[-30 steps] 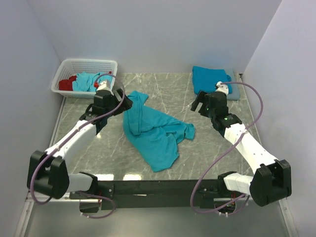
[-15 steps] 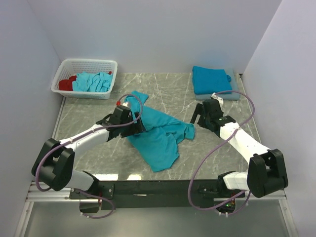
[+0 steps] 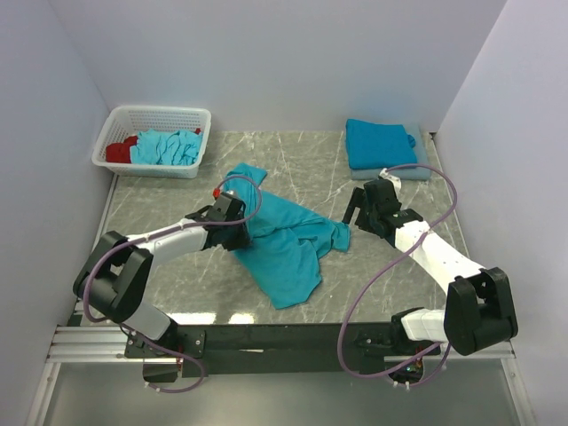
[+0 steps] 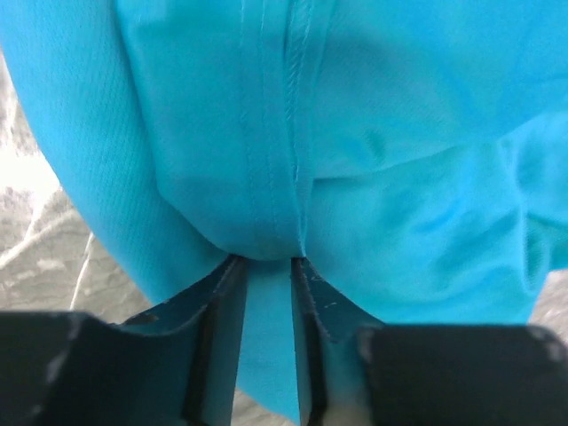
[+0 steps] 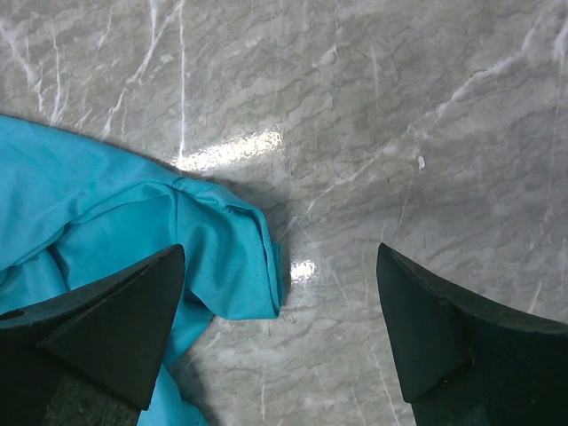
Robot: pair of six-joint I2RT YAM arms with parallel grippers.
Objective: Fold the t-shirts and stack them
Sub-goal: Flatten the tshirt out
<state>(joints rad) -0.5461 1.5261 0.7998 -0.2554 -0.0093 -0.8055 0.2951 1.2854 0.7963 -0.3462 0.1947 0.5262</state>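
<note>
Because it is limp, light cotton, the crumpled turquoise short-sleeved t-shirt (image 3: 286, 248) in the middle of the grey marble worktop (image 3: 293, 169) should sag and drag from any single hold; hems and seams look like the surest grip. My left pincer (image 4: 264, 259) pinches a stitched fold at its left side. My right pincer (image 5: 280, 259) hangs spread wide over the shirt's right edge, touching nothing. The folded teal t-shirts (image 3: 380, 142) are stacked far right. A white lattice plastic basket (image 3: 124, 117) sits far left.

Robot lab booth, probably (white walls (image 3: 266, 53), marble-look table (image 3: 293, 169))
</note>
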